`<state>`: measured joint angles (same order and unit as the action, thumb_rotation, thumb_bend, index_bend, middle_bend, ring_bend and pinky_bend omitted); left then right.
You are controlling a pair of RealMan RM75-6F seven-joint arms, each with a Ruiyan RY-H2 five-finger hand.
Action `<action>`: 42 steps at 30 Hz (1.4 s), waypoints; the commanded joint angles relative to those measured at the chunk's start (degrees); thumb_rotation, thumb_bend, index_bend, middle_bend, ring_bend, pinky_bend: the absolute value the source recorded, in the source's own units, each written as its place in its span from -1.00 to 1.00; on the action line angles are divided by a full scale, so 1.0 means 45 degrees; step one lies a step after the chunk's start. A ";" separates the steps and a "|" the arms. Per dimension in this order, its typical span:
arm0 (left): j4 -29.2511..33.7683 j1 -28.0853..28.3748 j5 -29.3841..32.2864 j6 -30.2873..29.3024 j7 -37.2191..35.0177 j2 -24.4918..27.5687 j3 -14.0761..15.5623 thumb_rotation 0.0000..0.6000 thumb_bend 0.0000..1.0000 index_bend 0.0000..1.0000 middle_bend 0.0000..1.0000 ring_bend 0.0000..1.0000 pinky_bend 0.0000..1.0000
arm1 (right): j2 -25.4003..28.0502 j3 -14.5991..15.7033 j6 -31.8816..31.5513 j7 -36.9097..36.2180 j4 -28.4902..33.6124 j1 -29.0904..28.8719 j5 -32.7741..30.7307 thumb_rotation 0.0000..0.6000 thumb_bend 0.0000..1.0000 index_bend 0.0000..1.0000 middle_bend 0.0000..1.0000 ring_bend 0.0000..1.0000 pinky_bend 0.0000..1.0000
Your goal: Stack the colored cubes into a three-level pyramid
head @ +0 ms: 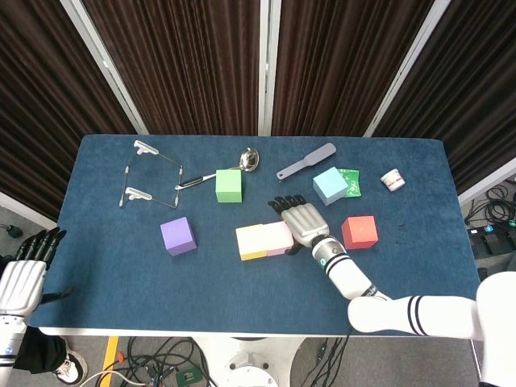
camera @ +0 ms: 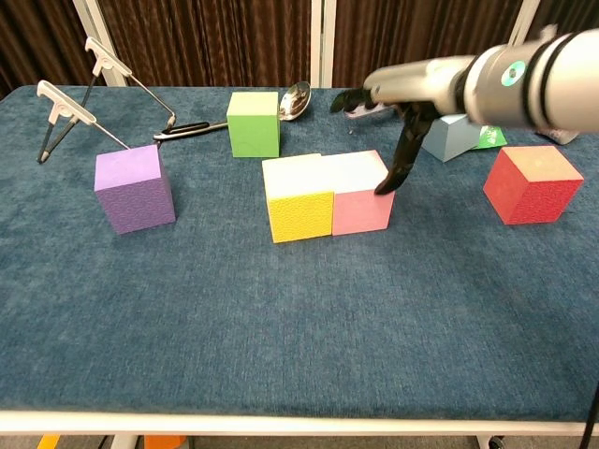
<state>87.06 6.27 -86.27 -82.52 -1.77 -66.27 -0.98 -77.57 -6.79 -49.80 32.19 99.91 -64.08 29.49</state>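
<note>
Blue-covered bench (head: 121,266) carrying, along its far side from left to right: wire rack with white clips (head: 149,172), metal ladle (head: 242,161), grey spatula (head: 306,161), green packet (head: 351,182), small white jar (head: 393,180); dark curtains (head: 185,64) behind; cables (head: 161,355) on the floor.
</note>
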 commanded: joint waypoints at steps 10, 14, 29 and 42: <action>0.0211 0.0125 0.0041 0.0172 0.0330 -0.0067 -0.0031 1.00 -1.00 -0.93 -0.90 -1.00 -0.81 | 0.4736 0.0509 0.0669 -0.2234 0.1446 0.2103 0.2382 1.00 -1.00 -1.00 -0.76 -1.00 -1.00; 0.0291 0.0243 -0.0008 0.0290 0.0462 -0.0113 -0.0047 1.00 -1.00 -0.93 -0.90 -1.00 -0.81 | 0.5246 0.1201 0.0934 -0.2402 0.1056 0.2780 0.3022 1.00 -1.00 -1.00 -0.72 -1.00 -1.00; 0.0734 0.0435 0.0069 0.0542 0.1123 -0.0158 -0.0034 1.00 -1.00 -0.93 -0.90 -1.00 -0.81 | 0.3064 0.1621 0.1426 -0.3423 -0.1685 0.3927 0.4681 1.00 -1.00 -1.00 -0.66 -1.00 -1.00; 0.0772 0.0412 0.0051 0.0608 0.0986 -0.0080 0.0099 1.00 -1.00 -0.93 -0.90 -1.00 -0.81 | 0.1976 0.1458 0.1356 -0.3078 -0.2823 0.3968 0.5114 1.00 -0.93 -1.00 -0.39 -1.00 -1.00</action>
<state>90.53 8.13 -86.04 -79.78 2.68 -66.62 -0.53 -68.33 0.01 -43.35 18.38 87.49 -46.35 52.23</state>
